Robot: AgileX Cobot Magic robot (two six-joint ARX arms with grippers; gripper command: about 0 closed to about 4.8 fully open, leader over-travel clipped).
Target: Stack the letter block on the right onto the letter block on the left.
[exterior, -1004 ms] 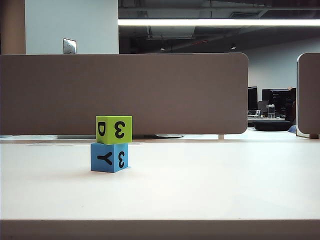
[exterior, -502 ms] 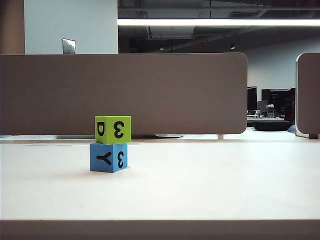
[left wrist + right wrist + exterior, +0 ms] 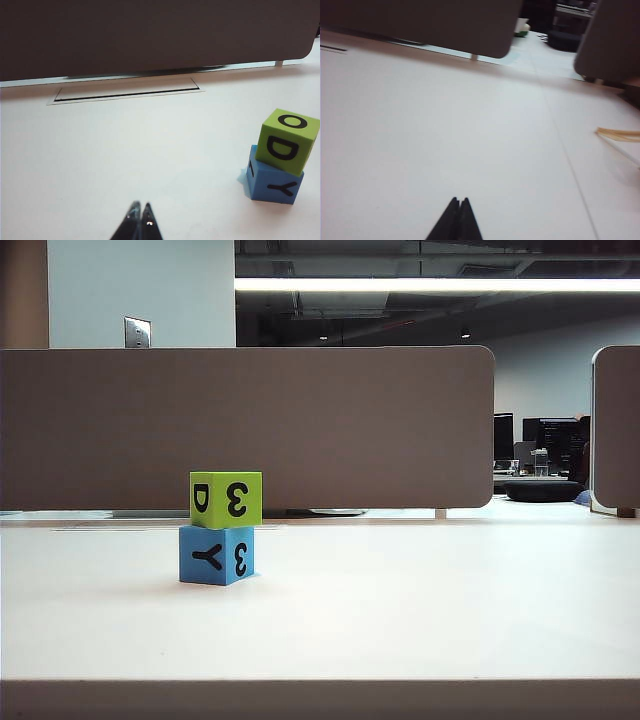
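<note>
Your green block [image 3: 226,499] sat atop the blue block [image 3: 216,555]; left gripper [image 3: 140,210] and right gripper [image 3: 458,202] fingers were closed, empty, above the bench [image 3: 420,610]

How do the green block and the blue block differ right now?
The green block sits on top; the blue block rests on the table. Green shows D and 3 in the exterior view, blue Y and 3. In the left wrist view green sits slightly twisted, overhanging blue. Both are similar-sized letter cubes. Left gripper and right gripper are shut, holding nothing.

Exterior camera sits low at the table [image 3: 400,620] edge; both wrist cameras skim that tabletop.
</note>
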